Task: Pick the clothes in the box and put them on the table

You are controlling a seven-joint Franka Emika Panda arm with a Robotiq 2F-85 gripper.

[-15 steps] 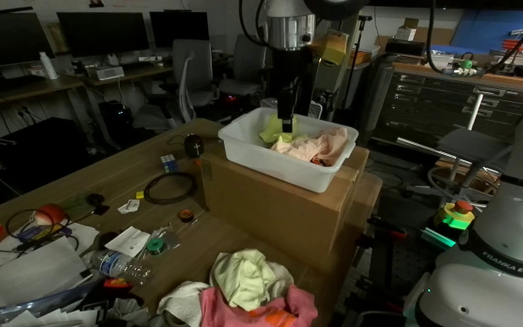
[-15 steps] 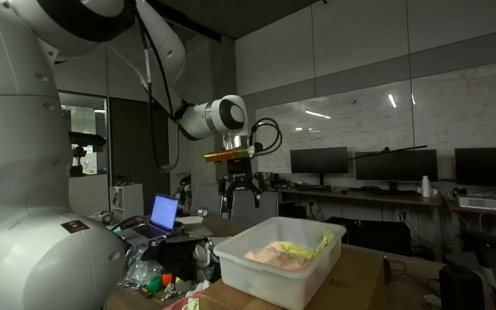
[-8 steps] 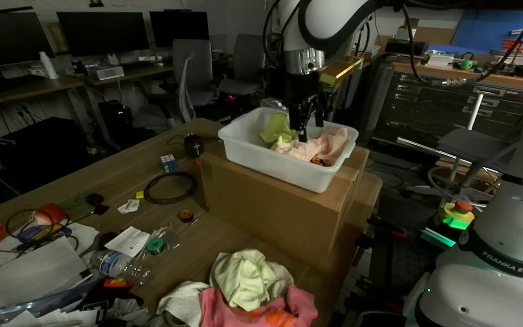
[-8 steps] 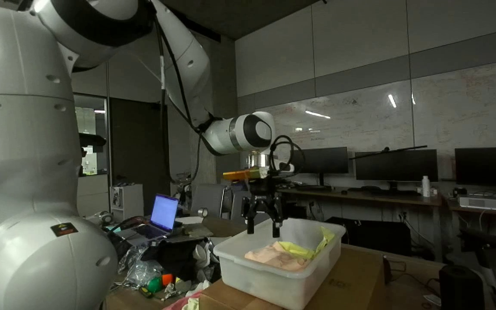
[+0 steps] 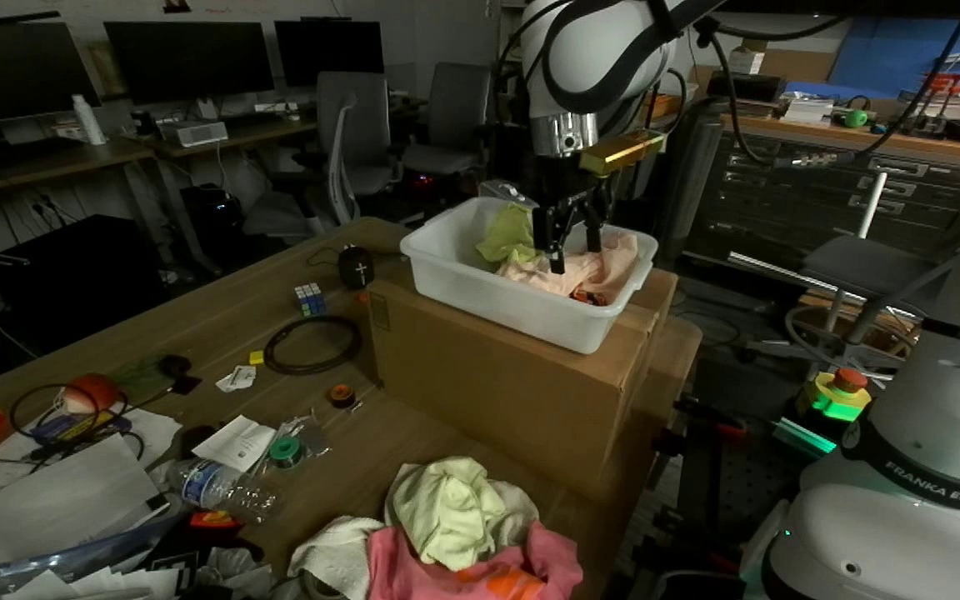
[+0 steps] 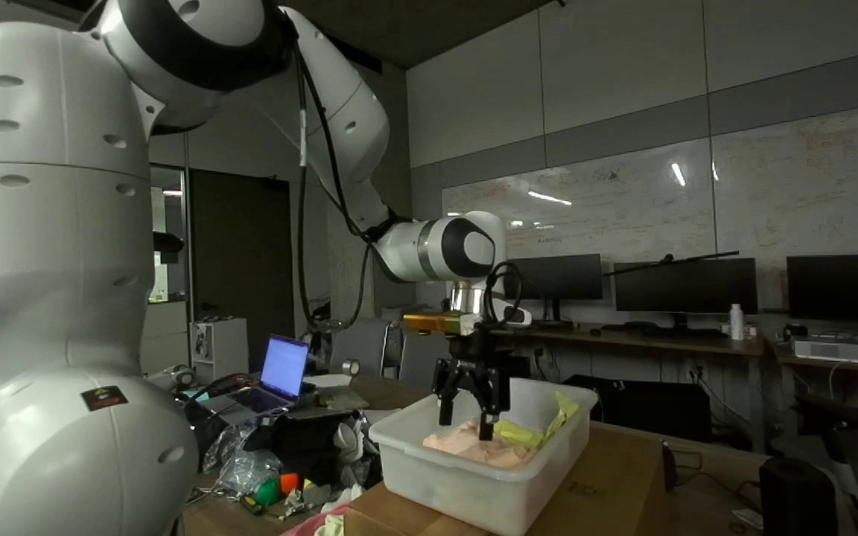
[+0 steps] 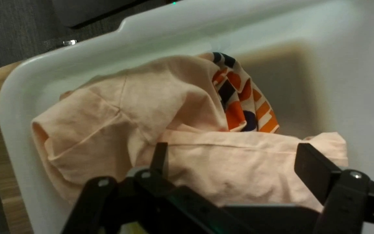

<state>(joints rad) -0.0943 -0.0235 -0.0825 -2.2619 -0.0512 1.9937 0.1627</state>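
Observation:
The white plastic box (image 5: 497, 296) holds a peach cloth (image 5: 613, 257) and a yellow-green cloth (image 5: 505, 236). Both cloths also show in an exterior view, peach (image 6: 459, 444) and yellow (image 6: 563, 414). In the wrist view the peach cloth (image 7: 161, 94) is crumpled, with an orange and dark patterned part (image 7: 239, 100). My gripper (image 5: 576, 257) is open and points down inside the box over the peach cloth. In the wrist view the gripper (image 7: 234, 157) has its fingers wide apart with peach cloth below; whether the tips touch it I cannot tell.
The box stands on a cardboard box (image 5: 488, 392) on the wooden table (image 5: 413, 433). A pale green cloth (image 5: 451, 512) and a pink cloth (image 5: 397, 562) lie piled on the table. A bottle (image 5: 222, 487), a cable coil (image 5: 313, 344) and a laptop (image 6: 284, 365) are around.
My gripper has come down from above the box to just over the peach cloth and turned. The cloths and the box have not moved.

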